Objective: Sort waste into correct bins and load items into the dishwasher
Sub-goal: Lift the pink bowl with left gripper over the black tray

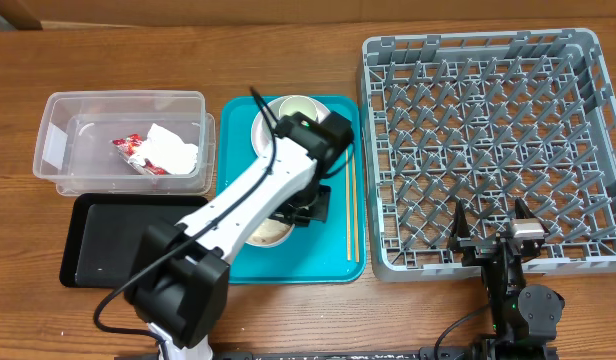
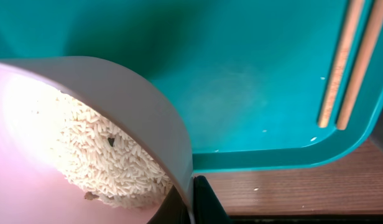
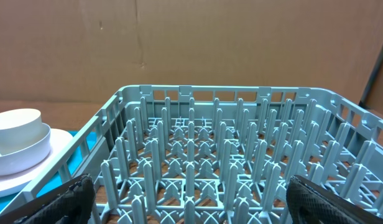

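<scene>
A wooden table (image 1: 288, 50) with a warm brown, streaky grain fills the overhead view from edge to edge. Behind its far side stands a plain brown cardboard panel (image 3: 241, 43), matte and crossed by a faint vertical crease. A dark slanted strip (image 3: 375, 68) shows at the panel's right edge. The light is even and the shadows soft.

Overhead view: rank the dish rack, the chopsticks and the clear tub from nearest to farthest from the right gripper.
1. Dish rack: the right gripper hangs over its near edge.
2. Chopsticks: left of the rack, on the teal tray's right side.
3. Clear tub: far left of the table.
</scene>
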